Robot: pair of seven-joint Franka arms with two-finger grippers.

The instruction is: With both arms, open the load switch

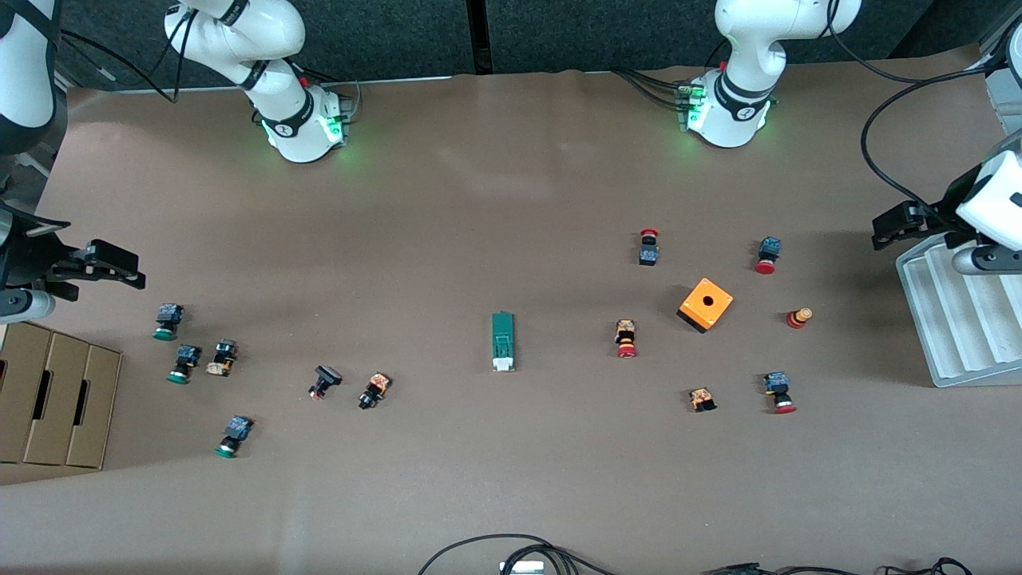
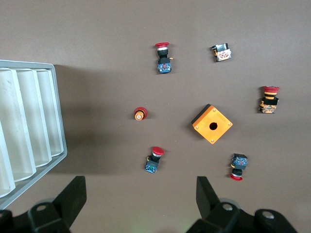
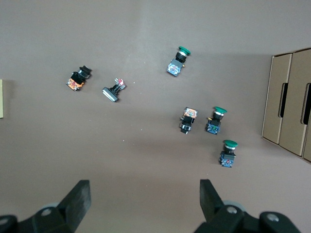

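The load switch (image 1: 503, 342), a slim dark-green block with a white end toward the front camera, lies flat in the middle of the table with nothing touching it. My left gripper (image 1: 893, 227) hangs open over the left arm's end of the table, beside the white tray. In the left wrist view its fingers spread wide (image 2: 141, 190) over bare table and hold nothing. My right gripper (image 1: 120, 270) hangs open over the right arm's end, above the cardboard boxes, and its jaws (image 3: 144, 190) are also empty. Neither wrist view shows the load switch clearly.
An orange cube with a hole (image 1: 706, 304) and several red-capped buttons (image 1: 627, 339) lie toward the left arm's end. Several green-capped buttons (image 1: 167, 321) lie toward the right arm's end. A white ridged tray (image 1: 954, 319) and cardboard boxes (image 1: 56, 395) stand at the table's ends.
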